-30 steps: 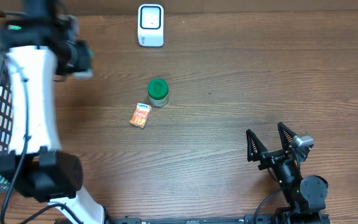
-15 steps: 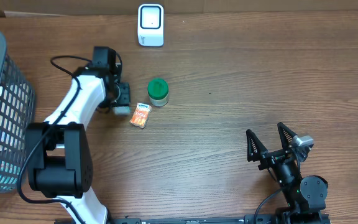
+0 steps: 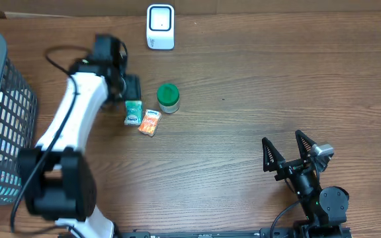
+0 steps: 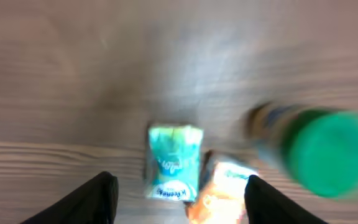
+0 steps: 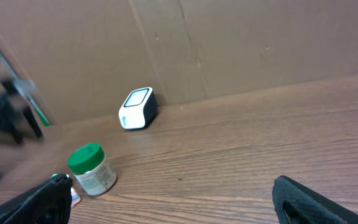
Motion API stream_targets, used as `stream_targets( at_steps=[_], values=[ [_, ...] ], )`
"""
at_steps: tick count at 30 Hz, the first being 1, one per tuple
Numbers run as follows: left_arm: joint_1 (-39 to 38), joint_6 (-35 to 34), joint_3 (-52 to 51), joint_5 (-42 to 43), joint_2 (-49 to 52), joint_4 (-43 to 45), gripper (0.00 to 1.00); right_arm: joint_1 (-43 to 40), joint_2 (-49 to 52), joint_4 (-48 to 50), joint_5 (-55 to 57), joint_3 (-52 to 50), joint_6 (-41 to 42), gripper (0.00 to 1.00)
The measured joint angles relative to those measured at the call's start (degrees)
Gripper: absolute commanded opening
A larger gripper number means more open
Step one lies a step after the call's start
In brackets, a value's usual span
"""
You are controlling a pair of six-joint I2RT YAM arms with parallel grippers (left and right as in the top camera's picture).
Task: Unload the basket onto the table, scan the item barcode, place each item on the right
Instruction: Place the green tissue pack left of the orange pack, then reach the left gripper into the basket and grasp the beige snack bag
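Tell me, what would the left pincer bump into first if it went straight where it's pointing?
The left pincer would most likely meet the teal packet, lying on the table in line with the gap between its fingers. The orange packet sits just beside it. The depth is blurry.

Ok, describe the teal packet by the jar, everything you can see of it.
The teal packet is a small glossy pouch, teal and white with blurred print, lying flat on the wooden table. One corner meets or nearly meets the orange packet. The open left gripper hovers over it, not touching.
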Motion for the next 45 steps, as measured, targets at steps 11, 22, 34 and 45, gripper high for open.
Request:
stream_targets(
  at_steps=[11,22,34,45],
  values=[
    [27.85,-2.27,13.6,2.62,-21.81,-7.19,0.94,0.02,0.0,0.0,0.0,0.0,-0.02,1.0],
    [58.86,-4.92,10.6,12.0,-12.96,-4.26,0.88,0.02,0.0,-0.02,0.0,0.0,-0.02,1.0],
    [60.85,-3.56,7.96,10.34,0.04,-4.33,0.9,0.02,0.0,-0.02,-0.02,0.0,-0.02,1.0],
    [60.85,-6.32,-11.3,8.85,1.86,11.67,1.0,0.02,0.0,-0.04,0.0,0.0,0.0,1.0]
  ],
)
